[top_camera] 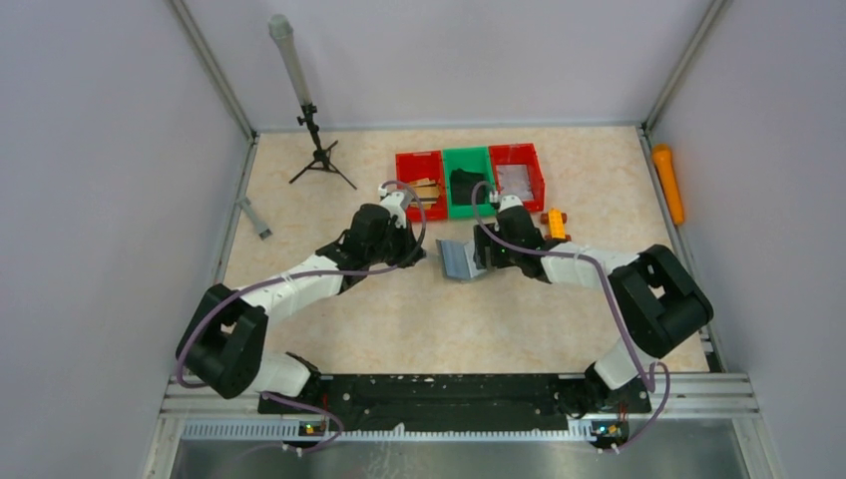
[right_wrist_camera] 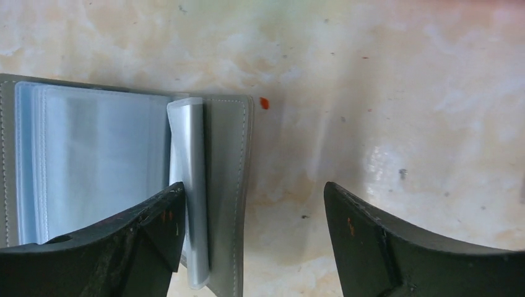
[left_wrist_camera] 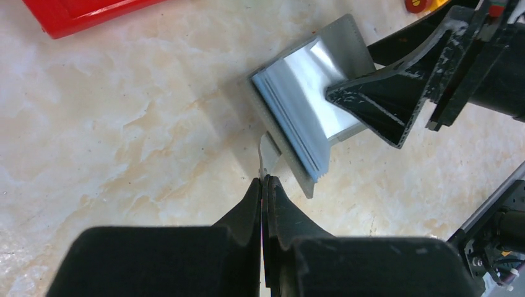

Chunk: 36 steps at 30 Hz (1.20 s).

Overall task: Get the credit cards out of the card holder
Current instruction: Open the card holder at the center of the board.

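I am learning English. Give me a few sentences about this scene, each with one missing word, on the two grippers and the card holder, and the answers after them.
1. The left gripper is shut on the small ____ of the card holder.
2. The right gripper stands ____, with one finger on the holder's shiny pockets.
3. Of the three bins at the far side of the table, the middle bin is ____.

Missing words: tab; open; green.
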Available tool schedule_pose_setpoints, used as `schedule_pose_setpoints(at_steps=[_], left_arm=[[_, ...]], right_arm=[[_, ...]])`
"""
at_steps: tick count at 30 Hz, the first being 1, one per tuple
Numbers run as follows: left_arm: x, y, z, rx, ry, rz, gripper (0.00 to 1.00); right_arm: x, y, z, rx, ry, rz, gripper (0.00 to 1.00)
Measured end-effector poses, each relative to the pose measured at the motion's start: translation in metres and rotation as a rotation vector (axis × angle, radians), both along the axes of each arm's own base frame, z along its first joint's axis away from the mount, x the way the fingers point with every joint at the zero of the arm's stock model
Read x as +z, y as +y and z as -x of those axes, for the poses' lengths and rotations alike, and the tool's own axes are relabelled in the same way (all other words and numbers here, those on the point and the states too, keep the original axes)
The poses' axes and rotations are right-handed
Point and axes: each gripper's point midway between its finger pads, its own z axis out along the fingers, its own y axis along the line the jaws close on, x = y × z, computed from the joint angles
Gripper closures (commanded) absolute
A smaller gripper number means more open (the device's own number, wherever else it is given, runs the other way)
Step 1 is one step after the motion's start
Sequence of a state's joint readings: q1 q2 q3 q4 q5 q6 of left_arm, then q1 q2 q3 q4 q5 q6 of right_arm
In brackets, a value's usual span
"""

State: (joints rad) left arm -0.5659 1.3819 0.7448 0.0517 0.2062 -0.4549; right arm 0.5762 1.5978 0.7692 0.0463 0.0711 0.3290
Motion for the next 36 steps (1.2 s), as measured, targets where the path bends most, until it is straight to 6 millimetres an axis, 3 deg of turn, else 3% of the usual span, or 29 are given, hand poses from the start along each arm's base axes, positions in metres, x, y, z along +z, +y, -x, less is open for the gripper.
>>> schedule_pose_setpoints(at_steps=[3,10,17,31,36], left_arm=[[-0.003,0.002,-0.002,0.012,0.008,-0.014,1.00],[-0.007,0.003,-0.002,0.015,0.021,-0.026,1.00],[-0.009,0.003,-0.003,0.018,0.026,-0.032,1.00],[-0.011,0.003,-0.002,0.018,0.038,-0.039,1.00],[-0.015,0.003,-0.002,0.017,0.053,-0.048,1.00]], right_arm=[[0.007,-0.008,-0.004,-0.042,-0.032,0.015,0.22],[0.046,-0.019,-0.007,-0.095,-0.165,-0.029,0.26],[0.054,-0.022,-0.007,-0.106,-0.207,-0.049,0.34],[0.099,0.045,0.037,0.293,-0.304,-0.386,0.50],[0.091,0.066,0.048,0.397,-0.252,-0.426,0.55]])
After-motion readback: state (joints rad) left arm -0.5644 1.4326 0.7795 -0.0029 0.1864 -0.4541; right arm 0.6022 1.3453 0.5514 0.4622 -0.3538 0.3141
